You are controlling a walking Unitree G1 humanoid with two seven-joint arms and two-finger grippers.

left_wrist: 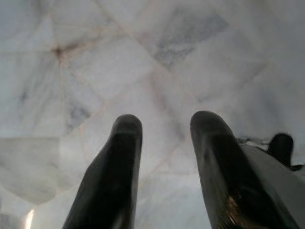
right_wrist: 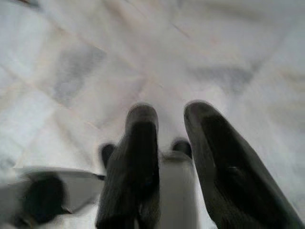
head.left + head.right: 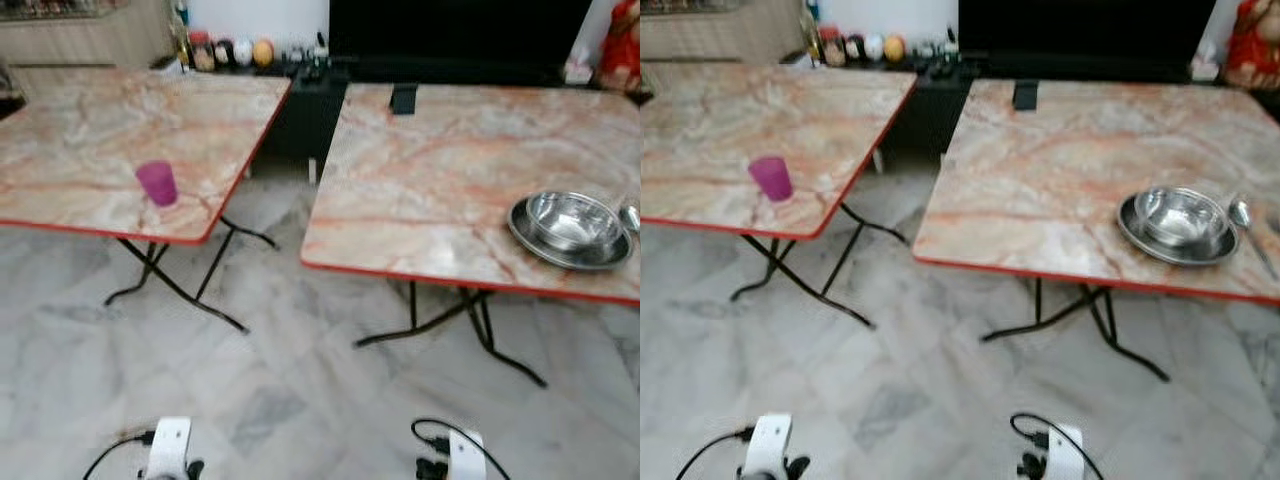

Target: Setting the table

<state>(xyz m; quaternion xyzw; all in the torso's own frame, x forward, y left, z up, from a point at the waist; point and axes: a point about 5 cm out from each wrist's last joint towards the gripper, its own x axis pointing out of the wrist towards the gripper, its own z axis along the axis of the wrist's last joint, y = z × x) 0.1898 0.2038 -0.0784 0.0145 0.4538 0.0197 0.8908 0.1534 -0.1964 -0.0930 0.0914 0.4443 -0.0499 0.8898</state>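
The pink cup [image 3: 157, 183], set near the left table's [image 3: 80, 130] red edge, stands upright, out of reach of either empty, parted gripper, left [image 1: 164, 143] or right [image 2: 171, 129], hung low over the floor [image 3: 270, 400].

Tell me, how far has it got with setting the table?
Partly there, it seems. On the right table a steel bowl sits in a plate, with a spoon beside them. Nothing is in hand: the left pincer and right pincer hang open over the floor. The pink cup stands alone on the left table, probably next.
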